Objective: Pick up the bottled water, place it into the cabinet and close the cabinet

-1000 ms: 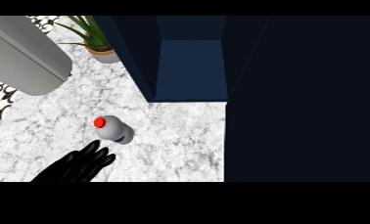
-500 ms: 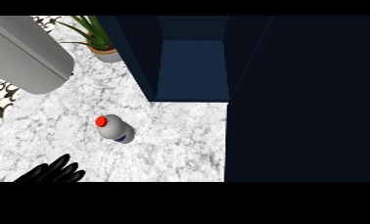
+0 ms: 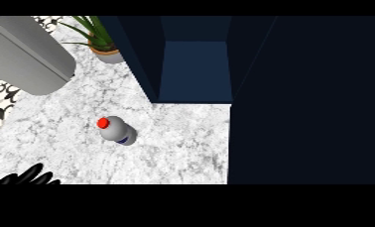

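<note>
Standing upright on counter (image 3: 183, 141), bottled water (image 3: 118, 132), red cap (image 3: 103, 122) pointing up.

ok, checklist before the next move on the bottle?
1. Bottle standing on the counter, nothing touching it: ok.
2. Cabinet open toward the bottle: ok.
3. Left hand at the bottle: not ok. Only its straight fingers show at the lower left edge, apart from the bottle.
4. Right hand in view: not ok.
5. Counter between bottle and cabinet free of things: ok. The plant sits off to the cabinet's left.
6. Where the cabinet door stands: cannot tell.
</note>
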Available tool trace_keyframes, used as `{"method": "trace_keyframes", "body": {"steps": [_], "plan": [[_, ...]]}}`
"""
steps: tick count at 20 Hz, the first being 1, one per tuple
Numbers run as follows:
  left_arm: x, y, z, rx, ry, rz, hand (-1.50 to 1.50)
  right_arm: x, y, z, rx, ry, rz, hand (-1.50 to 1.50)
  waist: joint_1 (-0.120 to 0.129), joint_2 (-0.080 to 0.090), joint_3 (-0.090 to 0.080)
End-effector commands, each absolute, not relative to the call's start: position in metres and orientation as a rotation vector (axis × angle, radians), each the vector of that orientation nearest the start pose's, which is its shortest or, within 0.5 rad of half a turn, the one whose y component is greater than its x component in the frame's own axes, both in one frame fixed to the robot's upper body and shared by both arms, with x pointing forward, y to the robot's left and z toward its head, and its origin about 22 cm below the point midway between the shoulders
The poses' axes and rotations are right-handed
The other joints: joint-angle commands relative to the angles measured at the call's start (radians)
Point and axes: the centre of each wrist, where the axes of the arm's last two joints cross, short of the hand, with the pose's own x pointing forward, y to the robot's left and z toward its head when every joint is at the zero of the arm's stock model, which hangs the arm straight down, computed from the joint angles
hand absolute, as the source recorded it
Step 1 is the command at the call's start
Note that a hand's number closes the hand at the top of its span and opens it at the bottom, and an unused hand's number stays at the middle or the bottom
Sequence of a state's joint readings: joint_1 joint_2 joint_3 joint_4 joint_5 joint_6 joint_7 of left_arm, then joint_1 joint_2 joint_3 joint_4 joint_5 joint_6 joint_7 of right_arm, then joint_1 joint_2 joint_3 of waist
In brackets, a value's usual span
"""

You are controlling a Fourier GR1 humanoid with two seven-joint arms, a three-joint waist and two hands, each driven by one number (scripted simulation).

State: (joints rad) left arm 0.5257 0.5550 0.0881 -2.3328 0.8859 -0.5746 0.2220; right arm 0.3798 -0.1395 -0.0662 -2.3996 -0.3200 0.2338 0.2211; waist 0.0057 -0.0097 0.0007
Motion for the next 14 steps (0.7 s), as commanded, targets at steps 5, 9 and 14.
{"method": "trace_keyframes", "body": {"steps": [5,9,14], "plan": [[0.102,0.3,0.159,-0.784,-1.631,-0.417,-1.5,0.085,-0.267,0.174,0.269,-1.898,0.141,-1.5,-0.016,0.001,0.0],[0.102,0.321,0.156,-0.69,-1.673,-0.363,-1.5,0.084,-0.273,0.166,0.272,-1.882,0.111,-1.5,-0.011,0.001,-0.001],[0.114,0.336,0.146,-0.62,-1.665,-0.321,-1.5,0.08,-0.271,0.165,0.283,-1.894,0.101,-1.5,-0.019,0.004,-0.001]]}}
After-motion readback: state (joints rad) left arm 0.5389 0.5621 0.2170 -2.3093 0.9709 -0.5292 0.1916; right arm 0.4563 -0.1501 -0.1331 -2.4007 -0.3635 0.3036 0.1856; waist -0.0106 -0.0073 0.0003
